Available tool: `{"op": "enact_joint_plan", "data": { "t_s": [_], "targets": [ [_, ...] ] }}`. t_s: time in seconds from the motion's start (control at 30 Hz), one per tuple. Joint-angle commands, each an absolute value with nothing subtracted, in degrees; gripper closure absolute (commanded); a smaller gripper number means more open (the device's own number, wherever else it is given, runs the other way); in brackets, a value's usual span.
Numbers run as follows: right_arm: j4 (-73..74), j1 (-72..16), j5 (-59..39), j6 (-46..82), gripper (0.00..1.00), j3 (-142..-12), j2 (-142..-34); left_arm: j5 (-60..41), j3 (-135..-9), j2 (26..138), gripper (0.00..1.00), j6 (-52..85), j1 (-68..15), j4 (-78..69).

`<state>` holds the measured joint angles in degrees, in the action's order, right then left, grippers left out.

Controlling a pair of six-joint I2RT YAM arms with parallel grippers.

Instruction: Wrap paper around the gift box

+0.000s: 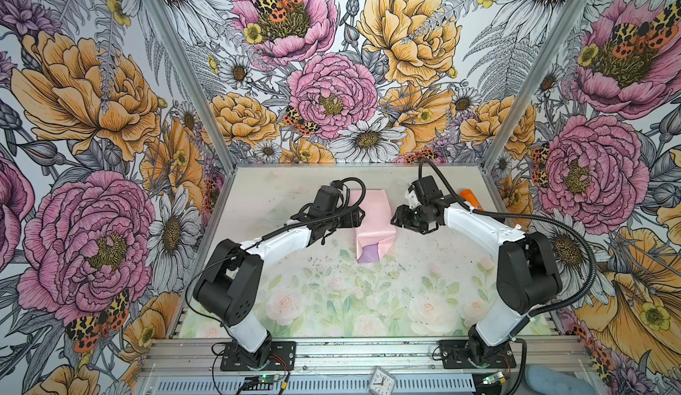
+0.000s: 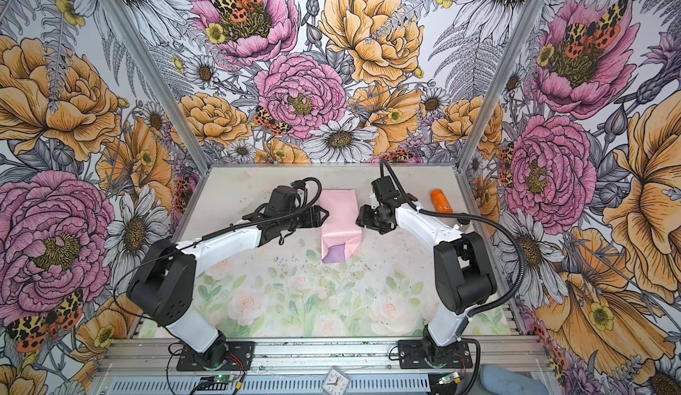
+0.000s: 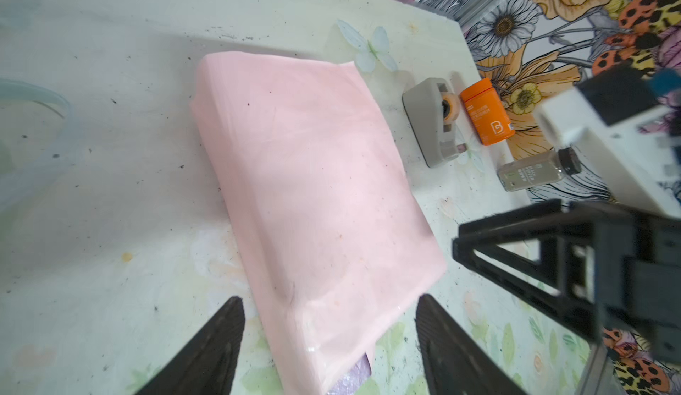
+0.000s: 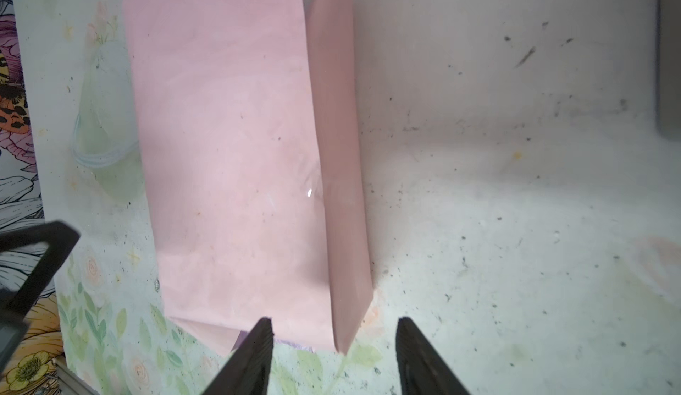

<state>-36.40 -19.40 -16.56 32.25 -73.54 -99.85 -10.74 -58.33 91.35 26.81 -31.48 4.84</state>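
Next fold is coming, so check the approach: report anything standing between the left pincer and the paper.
Nothing visible does. The left pincer stands open right beside the paper. The tape dispenser, orange bottle and clear bottle lie on the paper's other side, out of its path.

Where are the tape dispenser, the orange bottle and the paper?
tape dispenser (image 3: 423, 131): left wrist view, grey body.
orange bottle (image 3: 486, 113): left wrist view, its side.
paper (image 1: 376, 227): in a top view, pink upper face.
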Motion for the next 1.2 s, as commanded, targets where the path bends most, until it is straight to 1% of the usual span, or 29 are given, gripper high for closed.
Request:
{"op": "enact_joint_plan", "data": {
  "t_s": [0.0,0.13,0.33,0.6,0.7,0.77,0.93,1.07,1.17],
  "targets": [
    [-37.1,-19.1,-16.3,31.1,0.44,-76.9,-102.9,-10.4,-54.1,91.4,0.25,29.0,-30.7,1.8],
    [-37.0,-19.2,-19.3,31.3,0.45,-77.9,-105.1,-12.2,-54.6,94.1,0.25,30.5,-30.5,0.3],
    [-36.9,-19.5,-20.7,31.9,0.51,-75.9,-103.8,-14.8,-59.5,100.4,0.27,31.3,-30.3,-1.2],
    [-36.0,-20.9,-19.9,33.9,0.51,-71.6,-99.5,-17.7,-68.8,109.9,0.28,29.3,-30.9,-1.6],
    [-36.1,-20.4,-18.3,34.4,0.48,-71.0,-97.6,-18.3,-71.2,111.6,0.28,28.3,-30.9,-1.1],
    [-36.2,-19.8,-17.9,34.8,0.46,-70.9,-96.6,-18.3,-71.9,111.5,0.27,26.8,-30.9,-1.0],
    [-36.4,-19.2,-16.9,34.6,0.44,-72.1,-97.1,-16.8,-71.3,108.6,0.26,25.0,-29.9,1.1],
    [-36.4,-19.3,-17.1,34.0,0.44,-74.8,-100.8,-13.3,-64.0,99.5,0.27,22.8,-30.0,1.1],
    [-36.5,-19.3,-16.7,32.9,0.44,-76.4,-103.4,-10.0,-56.7,93.2,0.28,21.0,-32.0,0.6]
  ]
}}
